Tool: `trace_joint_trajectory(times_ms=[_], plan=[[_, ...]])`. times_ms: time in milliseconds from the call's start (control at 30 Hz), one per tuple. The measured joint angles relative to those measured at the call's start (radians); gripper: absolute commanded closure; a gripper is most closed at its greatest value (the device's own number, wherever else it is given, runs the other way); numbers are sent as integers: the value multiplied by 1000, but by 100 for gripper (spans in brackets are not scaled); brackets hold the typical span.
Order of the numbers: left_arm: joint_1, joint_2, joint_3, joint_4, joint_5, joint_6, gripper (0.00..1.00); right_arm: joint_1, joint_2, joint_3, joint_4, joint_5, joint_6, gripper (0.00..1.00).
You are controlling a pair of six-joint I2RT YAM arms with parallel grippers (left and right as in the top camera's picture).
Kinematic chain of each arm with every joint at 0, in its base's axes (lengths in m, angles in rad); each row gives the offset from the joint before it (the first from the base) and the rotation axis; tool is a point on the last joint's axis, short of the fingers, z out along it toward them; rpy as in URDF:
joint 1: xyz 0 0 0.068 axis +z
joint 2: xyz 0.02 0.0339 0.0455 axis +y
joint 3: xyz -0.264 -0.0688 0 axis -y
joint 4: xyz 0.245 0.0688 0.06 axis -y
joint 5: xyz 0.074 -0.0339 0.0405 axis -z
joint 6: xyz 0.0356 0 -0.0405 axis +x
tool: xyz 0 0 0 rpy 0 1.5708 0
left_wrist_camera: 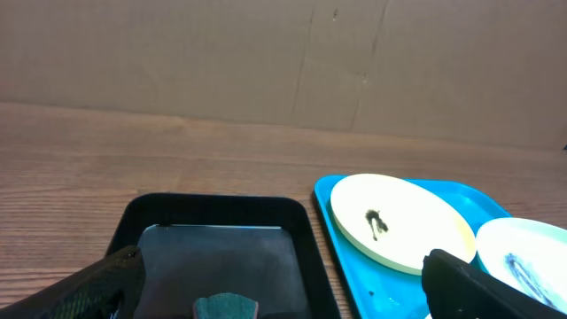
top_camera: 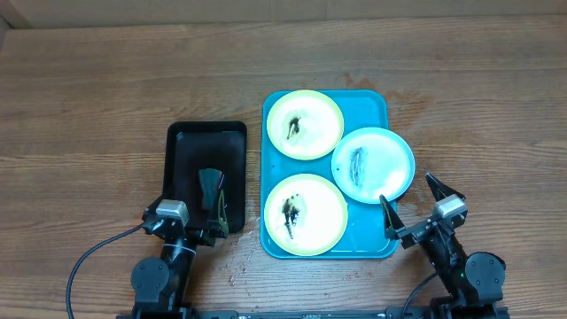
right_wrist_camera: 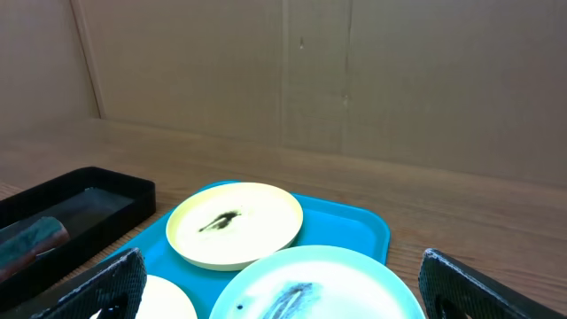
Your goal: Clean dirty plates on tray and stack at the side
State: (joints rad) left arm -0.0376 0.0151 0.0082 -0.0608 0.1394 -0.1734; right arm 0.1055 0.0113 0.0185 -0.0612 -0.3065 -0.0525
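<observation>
A turquoise tray (top_camera: 376,105) holds three dirty plates with dark smears: a yellow-green one at the back (top_camera: 305,124), a yellow-green one at the front (top_camera: 306,214), and a light blue one (top_camera: 373,165) overhanging the right rim. My left gripper (top_camera: 211,220) is open and empty over the near end of a black tray (top_camera: 207,133). My right gripper (top_camera: 413,204) is open and empty at the turquoise tray's front right corner, just in front of the blue plate (right_wrist_camera: 310,288). The back plate shows in both wrist views (left_wrist_camera: 399,221) (right_wrist_camera: 235,223).
The black tray (left_wrist_camera: 217,213) sits left of the turquoise tray and holds a dark teal sponge (top_camera: 211,182), whose top shows in the left wrist view (left_wrist_camera: 226,307). Bare wood table (top_camera: 106,97) lies all round. A cardboard wall stands behind.
</observation>
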Motion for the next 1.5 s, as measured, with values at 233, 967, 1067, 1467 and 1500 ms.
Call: trace_joint_trajectory(times_ms=[233, 967, 1067, 1467, 1500], plan=[[0, 0, 0, 0, 0, 0, 0, 0, 0, 0, 0, 0, 0, 0], [0, 0, 0, 3, 26, -183, 0, 0, 0, 0, 1, -3, 0, 0], [0, 0, 0, 34, 60, -243, 0, 0, 0, 0, 19, -26, 0, 0], [0, 64, 242, -161, 149, -268, 0, 0, 21, 122, -9, -131, 122, 0], [0, 93, 295, -212, 150, -261, 0, 0, 35, 166, -30, -130, 129, 0]])
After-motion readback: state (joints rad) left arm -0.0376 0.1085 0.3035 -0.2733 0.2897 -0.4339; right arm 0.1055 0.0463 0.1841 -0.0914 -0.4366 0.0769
